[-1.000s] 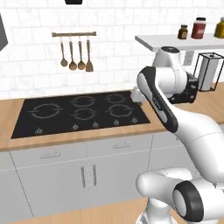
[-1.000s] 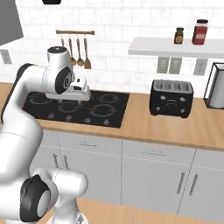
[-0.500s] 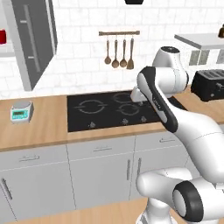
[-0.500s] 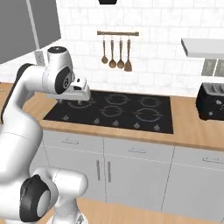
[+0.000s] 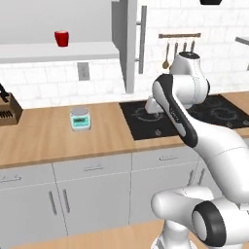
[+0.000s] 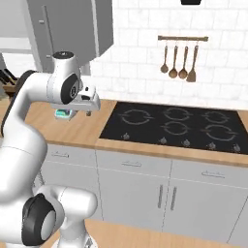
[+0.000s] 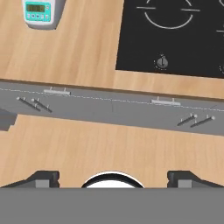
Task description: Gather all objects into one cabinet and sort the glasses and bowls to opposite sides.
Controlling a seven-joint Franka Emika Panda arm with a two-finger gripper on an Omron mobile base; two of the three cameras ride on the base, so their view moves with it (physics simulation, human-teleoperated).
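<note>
We are judging the task barely begun: one red cup (image 5: 61, 38) is sitting alone on the white shelf board (image 5: 58, 50) at the upper left of the left base view, beside the open grey cabinet door (image 5: 128, 44) with its steel bar handle (image 5: 142, 39); we cannot make out the other cups or the bowl, so gathering and sorting both appear to be left. Our end effector (image 6: 89, 103) is hanging at centre left of the right base view, over the floor in front of the wooden worktop (image 6: 87, 128) near the hob (image 6: 179, 126), carrying nothing. In the hand view its two finger tips (image 7: 43, 178) are standing wide apart at the bottom corners, with bare floor between them. The cup is lying well apart from the end effector, far above and to the left of it in the left base view. A small kitchen scale (image 5: 80, 118) is resting on the worktop at mid left, not part of the job.
</note>
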